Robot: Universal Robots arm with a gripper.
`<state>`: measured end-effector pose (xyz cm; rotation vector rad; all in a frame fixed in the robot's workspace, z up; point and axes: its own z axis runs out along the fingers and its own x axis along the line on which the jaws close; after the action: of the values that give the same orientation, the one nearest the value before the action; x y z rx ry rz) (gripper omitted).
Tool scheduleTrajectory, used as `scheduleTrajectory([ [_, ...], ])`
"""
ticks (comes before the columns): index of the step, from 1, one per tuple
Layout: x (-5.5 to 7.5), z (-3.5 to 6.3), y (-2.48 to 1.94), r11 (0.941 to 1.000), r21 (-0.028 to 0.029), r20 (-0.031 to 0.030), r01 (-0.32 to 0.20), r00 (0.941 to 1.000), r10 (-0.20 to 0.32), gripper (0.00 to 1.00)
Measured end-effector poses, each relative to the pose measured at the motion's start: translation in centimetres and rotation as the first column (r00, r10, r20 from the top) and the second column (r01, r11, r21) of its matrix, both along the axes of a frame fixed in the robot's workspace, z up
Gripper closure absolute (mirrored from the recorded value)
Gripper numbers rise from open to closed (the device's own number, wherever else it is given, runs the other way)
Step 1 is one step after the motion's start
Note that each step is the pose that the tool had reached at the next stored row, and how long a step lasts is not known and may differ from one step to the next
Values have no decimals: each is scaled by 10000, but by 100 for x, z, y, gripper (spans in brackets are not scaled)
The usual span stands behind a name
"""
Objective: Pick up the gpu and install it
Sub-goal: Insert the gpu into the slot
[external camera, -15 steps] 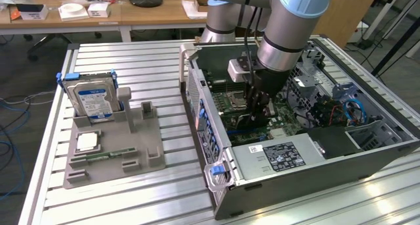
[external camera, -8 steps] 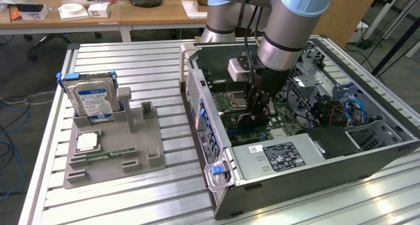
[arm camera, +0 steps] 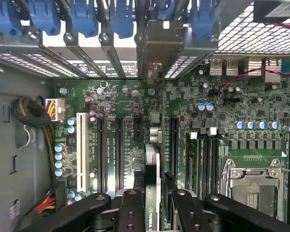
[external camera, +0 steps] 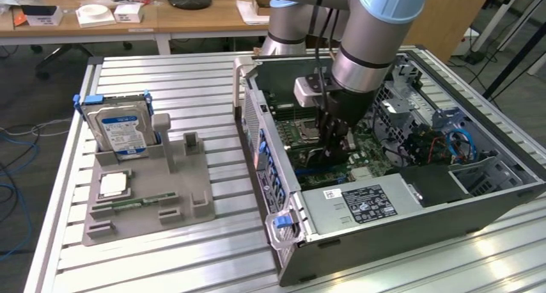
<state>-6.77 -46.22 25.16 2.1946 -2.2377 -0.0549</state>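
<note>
The open computer case (external camera: 401,178) lies on its side on the slatted worktop (external camera: 171,261), its motherboard (arm camera: 125,140) facing up, and everything here is best placed against that board. The arm reaches straight down into the case over the board's expansion-slot area, well apart from the grey parts tray (external camera: 145,197) that sits on the worktop beside the case toward the exterior view's left, where the silver hard drive (external camera: 121,130) with its blue label stands upright and a short green memory stick (external camera: 140,202) lies flat. The hand (arm camera: 152,205) hangs directly above the board with its black fingers (arm camera: 130,212) pressed in from both sides on the gpu (arm camera: 152,193), a thin card held on edge so that in the wrist view little more than its narrow edge, with a green-marked strip, shows between them. The relation that matters: the card's long axis runs parallel to the long black slots (arm camera: 117,145) on the board, toward the case's rear bracket openings (arm camera: 154,53), and the card seems to hang over the gap between two slot groups. Whether its lower edge already touches a slot I cannot tell; judging by its height, it looks close above the board but not seated
</note>
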Motion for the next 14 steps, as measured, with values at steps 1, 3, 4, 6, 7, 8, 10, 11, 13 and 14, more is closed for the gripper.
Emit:
scheduleTrajectory([
  [1, -5, -6, 0, 10000, -1, 21, 0, 10000, 0, 73],
  [3, -12, -16, 0, 10000, -2, 46, 0, 10000, 0, 73],
  [4, -12, -16, -1, 10000, -3, 46, -1, 10000, 1, 73],
  [6, -12, -16, 0, 10000, -4, 47, -2, 10000, 2, 73],
  [7, -12, -17, 0, 10000, -3, 48, -1, 10000, 1, 73],
  [8, -12, -17, 0, 10000, -2, 48, 0, 10000, 0, 73],
  [10, -12, -17, 0, 10000, -2, 48, 0, 10000, 0, 73],
  [11, -12, -17, 0, 10000, -2, 48, 1, 10000, -1, 73],
  [13, -12, -21, 0, 10000, 0, 49, 0, 10000, 0, 73],
  [14, -12, -26, 0, 10000, 2, 50, 0, 10000, 0, 73],
])
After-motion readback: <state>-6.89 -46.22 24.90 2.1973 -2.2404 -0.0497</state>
